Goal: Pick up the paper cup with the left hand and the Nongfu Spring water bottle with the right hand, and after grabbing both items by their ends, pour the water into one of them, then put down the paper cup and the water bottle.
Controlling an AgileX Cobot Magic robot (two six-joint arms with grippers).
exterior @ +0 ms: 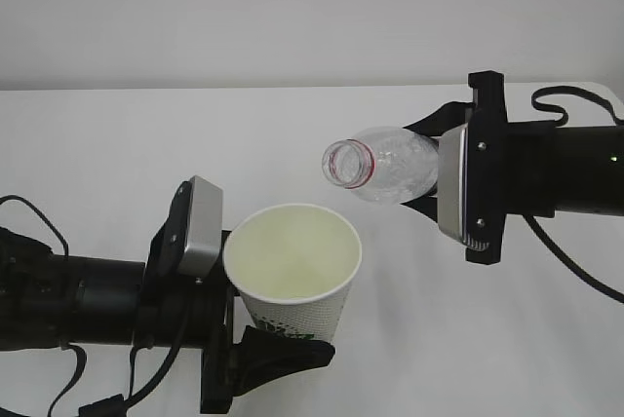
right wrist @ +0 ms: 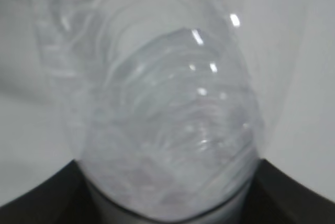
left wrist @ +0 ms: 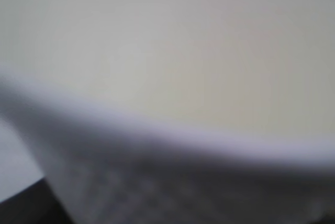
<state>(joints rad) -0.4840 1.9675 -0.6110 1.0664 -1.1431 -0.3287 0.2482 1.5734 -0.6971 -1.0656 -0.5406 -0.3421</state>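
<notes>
My left hand point(exterior: 276, 347) is shut on the lower part of the paper cup point(exterior: 292, 263), which is held off the table and tipped so its cream inside faces the exterior camera. The paper cup point(left wrist: 183, 51) fills the left wrist view as a blur. My right hand point(exterior: 430, 166) is shut on the body of the Nongfu Spring water bottle point(exterior: 385, 164). The bottle lies almost level, its uncapped, red-ringed mouth pointing left just above and right of the cup's rim. The clear bottle point(right wrist: 167, 130) fills the right wrist view. No stream of water shows, and its label is hidden.
A white table point(exterior: 117, 144) spreads under both arms, with a plain pale wall behind it. Black cables hang from the left arm point(exterior: 58, 300) at the lower left and from the right arm point(exterior: 565, 183) at the right.
</notes>
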